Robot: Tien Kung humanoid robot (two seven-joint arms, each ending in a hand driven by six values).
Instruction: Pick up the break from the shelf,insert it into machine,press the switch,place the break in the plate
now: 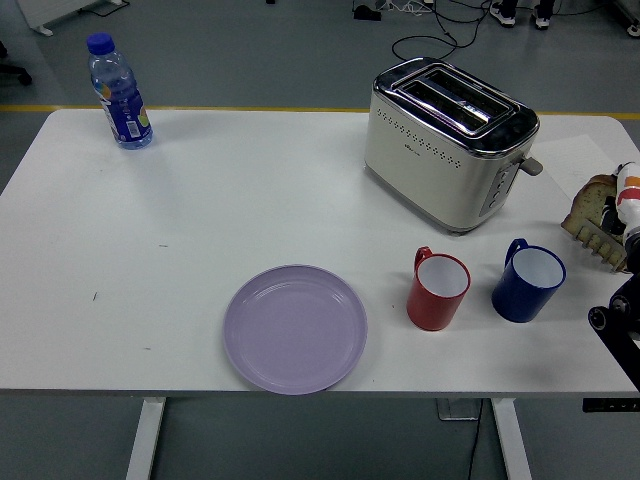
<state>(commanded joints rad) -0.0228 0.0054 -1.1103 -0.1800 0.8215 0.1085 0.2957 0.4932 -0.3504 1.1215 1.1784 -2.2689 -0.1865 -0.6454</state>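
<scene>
A brown bread slice (595, 203) leans at the table's far right edge, over the pale prongs of a small rack (603, 245). My right hand (630, 192) shows only as a white and orange part at the picture's edge, right beside the bread; most of it is cut off. Black links of the right arm (618, 322) hang below it. The cream and chrome toaster (448, 140) stands at the back right with its slots empty and its lever (531, 165) facing the bread. A lilac plate (295, 327) lies empty near the front edge.
A red mug (438, 290) and a blue mug (527, 281) stand between the toaster and the front edge, left of my arm. A water bottle (119, 93) stands at the back left corner. A bare white tabletop (200, 220) spans the left half.
</scene>
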